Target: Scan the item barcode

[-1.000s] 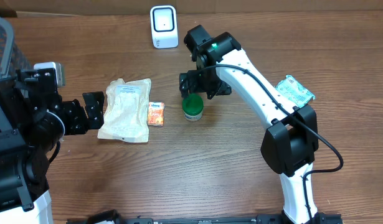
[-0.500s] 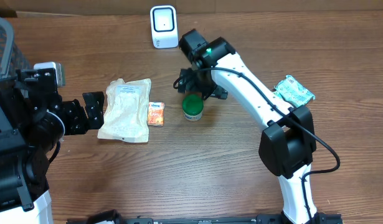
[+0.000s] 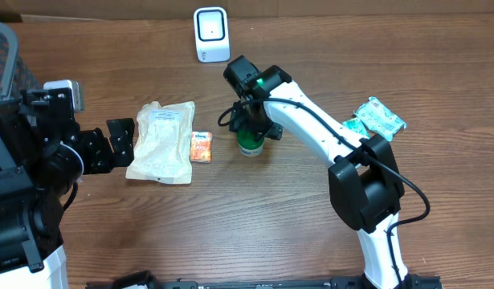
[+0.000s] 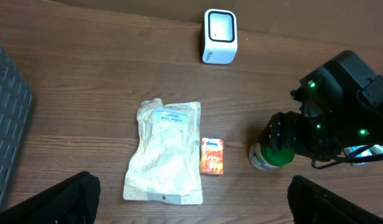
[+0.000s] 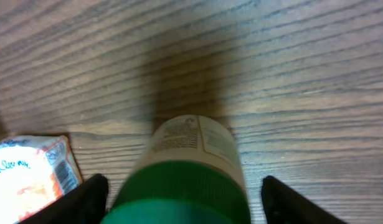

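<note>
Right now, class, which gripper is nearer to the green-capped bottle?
Right. The right gripper straddles the green-capped bottle, one finger on each side with gaps showing. The left gripper sits far off, beyond the white pouch and the small orange packet.

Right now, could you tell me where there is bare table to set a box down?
The widest bare wood is the table front, below the pouch and bottle. The back right corner, behind the teal packets, is also free. The middle row is crowded: pouch, tissue pack, bottle, with the right gripper around the bottle.
</note>
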You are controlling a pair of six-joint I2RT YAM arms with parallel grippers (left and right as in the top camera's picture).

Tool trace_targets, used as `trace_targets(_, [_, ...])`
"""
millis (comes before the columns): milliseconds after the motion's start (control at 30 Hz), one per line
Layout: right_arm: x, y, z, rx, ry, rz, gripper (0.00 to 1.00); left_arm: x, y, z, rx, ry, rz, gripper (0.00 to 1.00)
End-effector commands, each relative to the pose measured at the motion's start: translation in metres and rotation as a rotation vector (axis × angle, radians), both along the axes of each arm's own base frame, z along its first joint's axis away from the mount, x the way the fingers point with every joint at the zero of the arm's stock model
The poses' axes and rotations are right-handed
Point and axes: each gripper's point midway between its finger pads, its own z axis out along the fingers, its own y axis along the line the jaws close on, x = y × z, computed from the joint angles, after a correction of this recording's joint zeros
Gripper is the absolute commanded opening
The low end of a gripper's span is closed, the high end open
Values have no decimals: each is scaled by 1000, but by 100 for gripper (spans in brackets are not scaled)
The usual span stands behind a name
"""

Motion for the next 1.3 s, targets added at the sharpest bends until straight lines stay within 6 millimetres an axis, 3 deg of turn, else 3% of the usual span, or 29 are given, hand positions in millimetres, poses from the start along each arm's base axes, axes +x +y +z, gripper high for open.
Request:
trace_targets(0, [-3, 1, 13, 15, -23, 5, 67, 0, 1, 7, 22, -22, -6, 100])
trace_targets(133, [-1, 3, 16, 11, -40, 96, 45, 0, 1, 7, 22, -22, -6, 100])
trace_targets(200, [3, 4, 22, 5, -61, 199, 44, 0, 1, 7, 22, -22, -6, 100])
trace_targets(500, [15, 11, 66, -71, -189, 846, 46, 0, 1, 7, 22, -22, -6, 100])
trace_targets(600, [13, 10, 66, -111, -199, 1079, 50, 0, 1, 7, 22, -22, -6, 100])
trace_targets(733, [12, 9, 66, -138, -209, 1257, 54, 0, 1, 7, 22, -22, -6, 99])
trace_targets(900, [-6, 21, 61, -50, -216, 1525, 53, 0, 1, 7, 21, -22, -6, 100])
trace_targets(1000, [-14, 26, 55, 4, -218, 1598, 52, 0, 1, 7, 22, -22, -6, 100])
trace_targets(1267, [-20, 24, 33, 27, -178, 1552, 54, 0, 2, 7, 22, -22, -6, 99])
